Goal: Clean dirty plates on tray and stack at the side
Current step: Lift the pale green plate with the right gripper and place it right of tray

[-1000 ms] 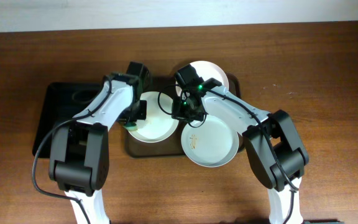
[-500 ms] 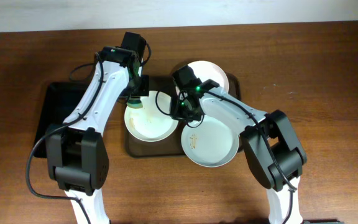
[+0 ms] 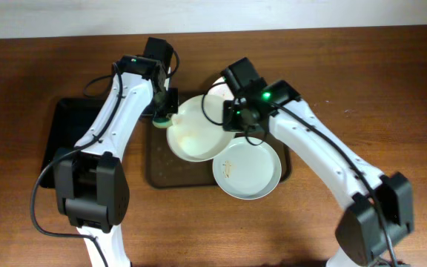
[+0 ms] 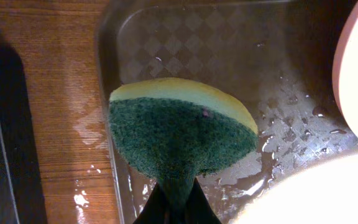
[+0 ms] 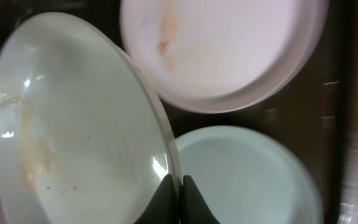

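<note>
Three white plates are over the dark brown tray [image 3: 160,175]. My right gripper [image 3: 233,120] is shut on the rim of one plate [image 3: 193,130] and holds it lifted and tilted; the right wrist view shows this plate [image 5: 73,124] with a faint brownish smear, its rim pinched between the fingers [image 5: 178,186]. A second plate [image 3: 247,170] with a small yellowish smear lies at the tray's front right. The third plate [image 3: 215,101] lies at the back, partly hidden, with an orange smear [image 5: 222,50]. My left gripper [image 3: 162,116] is shut on a green and yellow sponge [image 4: 182,134] over the tray's wet back left corner [image 4: 166,37].
A smaller glossy black tray [image 3: 69,133] lies left of the brown tray on the wooden table [image 3: 391,89]. Water drops lie on the brown tray's floor and on the wood beside it.
My right gripper has lifted and tilted the left plate and carried it right and back. My left gripper with the sponge moved off that plate to the tray's back left corner.
</note>
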Action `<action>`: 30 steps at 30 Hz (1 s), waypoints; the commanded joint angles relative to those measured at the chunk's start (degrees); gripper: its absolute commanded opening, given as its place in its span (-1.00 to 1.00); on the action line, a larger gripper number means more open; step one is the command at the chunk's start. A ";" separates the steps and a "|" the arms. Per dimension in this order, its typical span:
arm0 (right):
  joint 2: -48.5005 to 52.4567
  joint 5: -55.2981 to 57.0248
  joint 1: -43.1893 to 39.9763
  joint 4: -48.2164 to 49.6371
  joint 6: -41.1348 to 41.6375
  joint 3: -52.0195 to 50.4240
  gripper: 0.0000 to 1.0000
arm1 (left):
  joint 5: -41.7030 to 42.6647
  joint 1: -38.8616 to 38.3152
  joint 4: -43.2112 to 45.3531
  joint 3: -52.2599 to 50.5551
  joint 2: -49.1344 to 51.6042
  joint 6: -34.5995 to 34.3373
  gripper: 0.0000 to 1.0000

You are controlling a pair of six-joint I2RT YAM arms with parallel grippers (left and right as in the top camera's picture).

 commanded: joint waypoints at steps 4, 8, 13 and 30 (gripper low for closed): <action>-1.81 21.29 1.62 -2.38 -2.25 0.96 -0.92 | 9.22 4.57 1.53 1.16 -0.15 0.92 -0.99; -1.81 48.09 11.45 -2.45 -2.21 0.96 -0.92 | 14.78 4.94 1.97 -0.20 -0.15 0.96 -0.99; -1.79 77.48 24.52 -2.49 -2.23 0.92 -0.92 | 14.78 4.96 3.65 -2.01 -0.15 0.94 -0.99; -7.08 12.79 -4.52 -2.64 -6.67 0.94 -0.92 | 14.51 4.94 5.55 -2.01 -0.15 0.96 -0.99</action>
